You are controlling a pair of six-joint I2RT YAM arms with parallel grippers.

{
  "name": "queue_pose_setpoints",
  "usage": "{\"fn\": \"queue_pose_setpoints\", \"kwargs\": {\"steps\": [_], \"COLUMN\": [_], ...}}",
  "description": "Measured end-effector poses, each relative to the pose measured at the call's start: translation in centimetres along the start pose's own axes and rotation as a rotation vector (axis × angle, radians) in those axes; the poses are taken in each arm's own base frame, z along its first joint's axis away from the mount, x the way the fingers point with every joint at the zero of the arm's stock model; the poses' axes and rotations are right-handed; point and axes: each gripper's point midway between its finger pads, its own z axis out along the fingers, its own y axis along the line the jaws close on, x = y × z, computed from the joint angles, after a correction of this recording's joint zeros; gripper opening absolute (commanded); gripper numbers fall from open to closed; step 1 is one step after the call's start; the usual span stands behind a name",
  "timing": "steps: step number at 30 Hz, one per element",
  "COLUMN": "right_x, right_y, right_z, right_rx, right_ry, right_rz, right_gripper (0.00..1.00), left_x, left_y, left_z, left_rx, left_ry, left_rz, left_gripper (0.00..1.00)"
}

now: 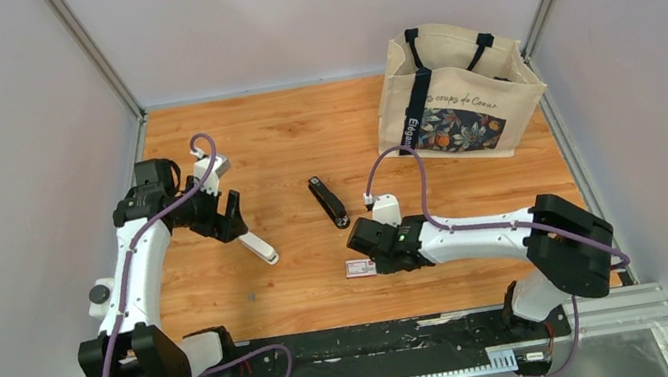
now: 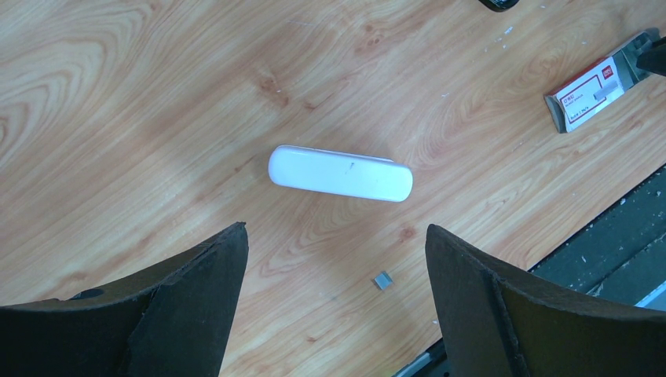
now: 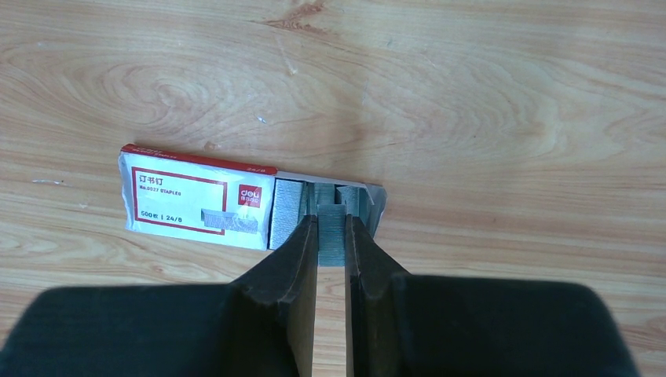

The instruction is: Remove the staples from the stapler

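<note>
A black stapler (image 1: pixel 328 202) lies shut at the table's middle. A white oblong stapler-like piece (image 1: pixel 259 249) lies left of it, and shows in the left wrist view (image 2: pixel 340 173) just beyond my fingertips. My left gripper (image 1: pixel 225 218) (image 2: pixel 335 228) hangs open and empty above it. A small grey bit of staples (image 2: pixel 382 280) lies on the wood between its fingers. My right gripper (image 1: pixel 367 249) (image 3: pixel 332 224) is shut on a silvery strip of staples (image 3: pixel 332 236) at the open end of the red-and-white staple box (image 3: pixel 188 200) (image 1: pixel 359 268).
A beige tote bag (image 1: pixel 457 93) with black handles stands at the back right. More staple strips (image 3: pixel 287 212) sit in the box's open end. The black rail (image 1: pixel 374 339) runs along the near edge. Grey walls close in the sides.
</note>
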Motion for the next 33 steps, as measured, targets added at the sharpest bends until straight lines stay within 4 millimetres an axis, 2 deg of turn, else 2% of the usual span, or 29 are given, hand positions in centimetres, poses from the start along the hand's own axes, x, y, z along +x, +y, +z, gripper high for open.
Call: {"fn": "queue_pose_setpoints", "kwargs": {"steps": [4, 5, 10, 17, 25, 29, 33], "right_x": [0.1, 0.1, 0.1, 0.0, -2.1, -2.4, -1.3], "right_y": [0.0, 0.0, 0.0, -0.2, -0.2, -1.2, -3.7], "right_z": [0.1, 0.1, 0.1, 0.0, -2.4, -2.8, -1.5], "right_rx": [0.002, 0.002, 0.004, 0.007, -0.042, -0.039, -0.024], "right_ry": [0.001, 0.002, 0.002, -0.004, -0.08, -0.099, -0.063], "right_rz": [-0.001, -0.002, -0.003, -0.004, 0.033, 0.057, 0.115], "right_gripper": [0.22, 0.25, 0.28, 0.27, 0.23, 0.18, 0.17], "left_x": [0.0, 0.0, 0.0, 0.0, -0.1, -0.1, 0.7], "left_y": [0.0, 0.0, 0.0, -0.1, -0.3, -1.3, -3.8], "left_z": [0.0, 0.0, -0.1, -0.2, -0.1, 0.5, 2.2], "left_rx": [0.0, -0.001, -0.001, -0.001, 0.001, 0.024, 0.07], "left_ry": [-0.002, -0.001, -0.003, -0.004, -0.004, 0.011, 0.067], "left_rz": [0.001, 0.001, 0.002, 0.003, 0.008, 0.047, 0.149], "left_gripper": [0.91, 0.91, 0.91, 0.91, 0.92, 0.91, 0.88]}}
